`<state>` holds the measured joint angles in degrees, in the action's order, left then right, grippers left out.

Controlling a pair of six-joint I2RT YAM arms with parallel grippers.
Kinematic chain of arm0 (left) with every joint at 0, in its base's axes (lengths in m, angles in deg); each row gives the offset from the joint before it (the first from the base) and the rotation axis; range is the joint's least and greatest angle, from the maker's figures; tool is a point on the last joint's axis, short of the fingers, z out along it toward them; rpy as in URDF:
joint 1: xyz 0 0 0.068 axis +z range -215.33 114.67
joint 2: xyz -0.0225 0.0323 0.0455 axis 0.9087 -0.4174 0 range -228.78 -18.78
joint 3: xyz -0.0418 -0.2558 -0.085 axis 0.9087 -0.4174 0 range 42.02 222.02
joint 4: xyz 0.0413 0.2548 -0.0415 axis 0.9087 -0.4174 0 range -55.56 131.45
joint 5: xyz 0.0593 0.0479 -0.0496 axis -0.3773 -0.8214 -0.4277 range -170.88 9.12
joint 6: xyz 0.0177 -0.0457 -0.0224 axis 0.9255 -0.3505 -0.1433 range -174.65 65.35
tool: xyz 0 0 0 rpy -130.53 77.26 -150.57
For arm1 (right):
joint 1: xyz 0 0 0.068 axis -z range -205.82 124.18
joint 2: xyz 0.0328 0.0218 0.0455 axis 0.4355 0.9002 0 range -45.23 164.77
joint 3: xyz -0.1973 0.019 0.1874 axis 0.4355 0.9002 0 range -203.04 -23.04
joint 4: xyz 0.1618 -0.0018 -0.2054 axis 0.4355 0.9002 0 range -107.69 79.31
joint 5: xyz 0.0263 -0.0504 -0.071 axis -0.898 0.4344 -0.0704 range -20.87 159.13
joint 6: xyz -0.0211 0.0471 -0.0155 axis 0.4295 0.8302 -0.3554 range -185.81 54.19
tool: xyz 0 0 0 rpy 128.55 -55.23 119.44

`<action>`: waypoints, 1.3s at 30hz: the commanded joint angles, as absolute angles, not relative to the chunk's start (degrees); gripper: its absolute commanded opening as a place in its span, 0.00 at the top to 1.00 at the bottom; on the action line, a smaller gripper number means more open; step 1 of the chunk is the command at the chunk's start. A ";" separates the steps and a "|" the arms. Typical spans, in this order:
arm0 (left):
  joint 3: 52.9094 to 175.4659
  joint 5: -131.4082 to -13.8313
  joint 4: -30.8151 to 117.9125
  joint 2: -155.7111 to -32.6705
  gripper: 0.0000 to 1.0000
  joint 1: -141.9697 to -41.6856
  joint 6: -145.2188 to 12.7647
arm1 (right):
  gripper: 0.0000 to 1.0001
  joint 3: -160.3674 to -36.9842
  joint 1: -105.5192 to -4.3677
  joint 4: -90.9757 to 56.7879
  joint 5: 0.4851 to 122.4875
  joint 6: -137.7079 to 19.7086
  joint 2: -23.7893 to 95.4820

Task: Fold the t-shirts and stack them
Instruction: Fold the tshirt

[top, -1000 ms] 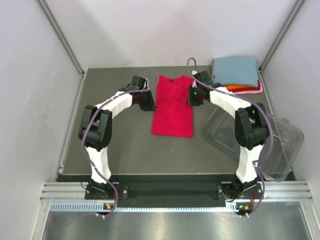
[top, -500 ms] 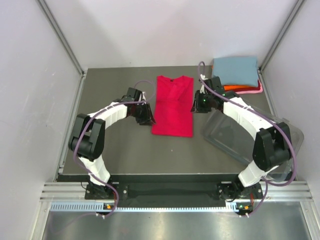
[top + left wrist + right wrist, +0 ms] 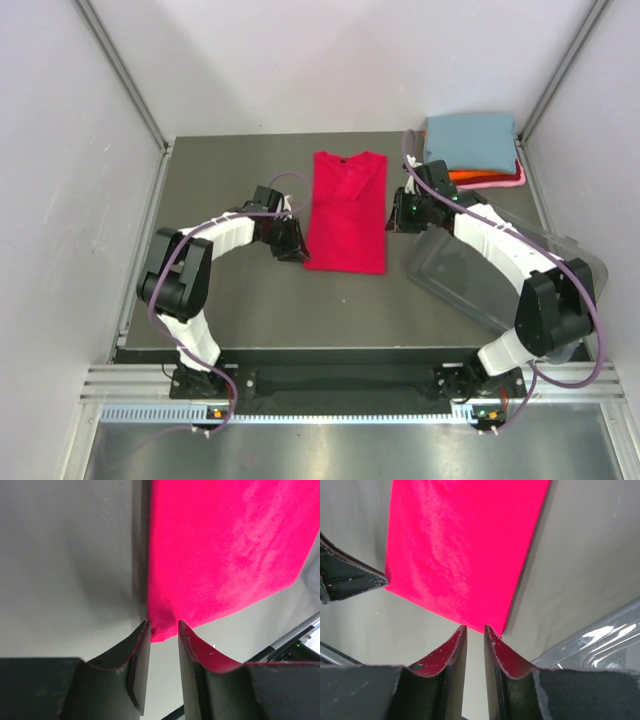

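On the table (image 3: 240, 300), a flat crimson t-shirt (image 3: 346, 215); left gripper (image 3: 164, 625) ajar at its corner, perhaps touching; right gripper (image 3: 474, 628) narrowly ajar, empty.

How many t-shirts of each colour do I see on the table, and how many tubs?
Red t-shirts: 2
Blue-grey t-shirt: 1
Orange t-shirt: 1
Pink t-shirt: 1
Clear plastic tub: 1
Total: 6

T-shirt (image 3: 345, 215) between left claw (image 3: 296, 250) and right claw (image 3: 396, 214) (tub (image 3: 470, 285) rightward)
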<state>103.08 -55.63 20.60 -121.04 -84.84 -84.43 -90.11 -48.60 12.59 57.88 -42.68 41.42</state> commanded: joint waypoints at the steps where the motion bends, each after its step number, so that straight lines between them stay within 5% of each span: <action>1: 101.70 -52.94 23.78 -118.81 0.69 -84.75 -83.30 | 0.79 -90.45 -49.55 12.19 57.79 -42.96 39.14; 7: 98.37 -49.07 27.64 -117.05 1.00 -84.75 -85.40 | 0.79 -90.63 -49.63 12.46 58.32 -43.14 39.49; 17: 94.75 -50.91 29.14 -115.11 1.00 -84.84 -87.26 | 0.79 -87.99 -49.63 10.96 58.84 -43.05 40.63; 26: 92.38 -53.02 27.91 -113.71 0.90 -84.93 -87.52 | 0.79 -86.94 -50.07 11.84 59.81 -41.47 38.88; 32: 92.47 -55.30 25.19 -110.90 0.61 -84.93 -87.25 | 0.78 -87.11 -50.87 12.72 60.07 -40.77 36.86; 39: 91.86 -54.34 24.13 -107.12 0.56 -84.84 -88.31 | 0.71 -85.62 -53.50 12.72 61.04 -38.22 34.57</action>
